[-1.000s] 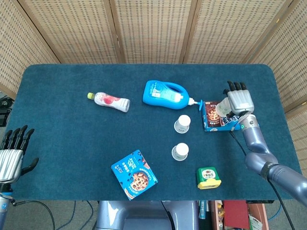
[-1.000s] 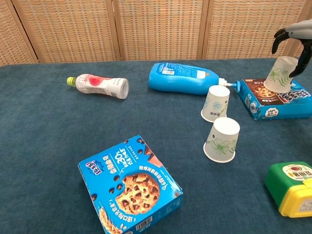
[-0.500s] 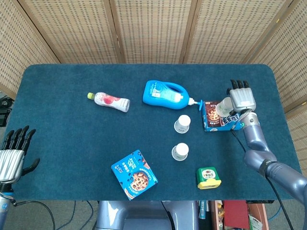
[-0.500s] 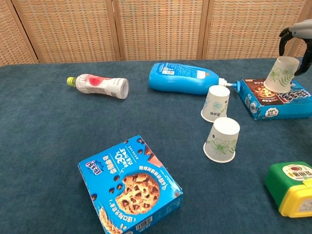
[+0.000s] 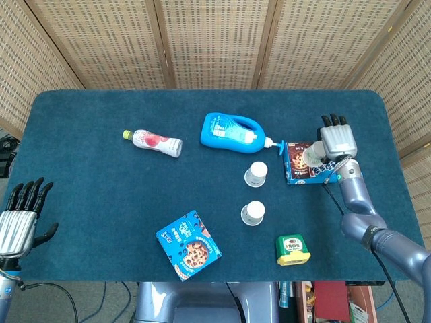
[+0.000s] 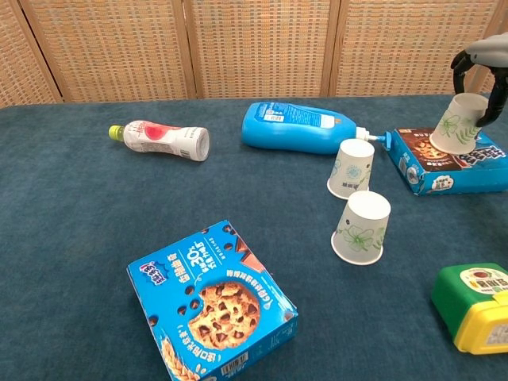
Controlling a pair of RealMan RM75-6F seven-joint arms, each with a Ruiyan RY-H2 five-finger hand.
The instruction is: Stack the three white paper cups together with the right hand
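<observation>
Three white paper cups with a green leaf print are in view, all upside down. Two stand on the blue cloth mid-table: one farther back, one nearer the front. The third cup is tilted over a brown cookie box at the right; my right hand grips it from behind and above. My left hand hangs off the table's front left corner, fingers apart and holding nothing.
A blue detergent bottle lies behind the cups, its nozzle touching the brown box. A pink drink bottle lies at the back left. A blue cookie box and a green-yellow tin sit near the front edge.
My left hand has stayed at the front left corner. The right hand and its cup have shifted only slightly over the brown box.
</observation>
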